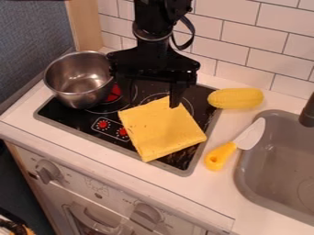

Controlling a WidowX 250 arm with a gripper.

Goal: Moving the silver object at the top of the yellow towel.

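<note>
The black two-finger hand point(146, 92) is spread above the stove's yellow folded cloth towel point(162, 131); the round silver metal pot point(78, 80) stands just beside it, on the side away from the grey sink point(276, 170).

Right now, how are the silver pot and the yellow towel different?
The silver pot is shiny, but the yellow towel isn't. The pot is round, while the towel has corners. The pot is deep and hollow, and the towel lies flat. Both are on the black stove top.
</note>
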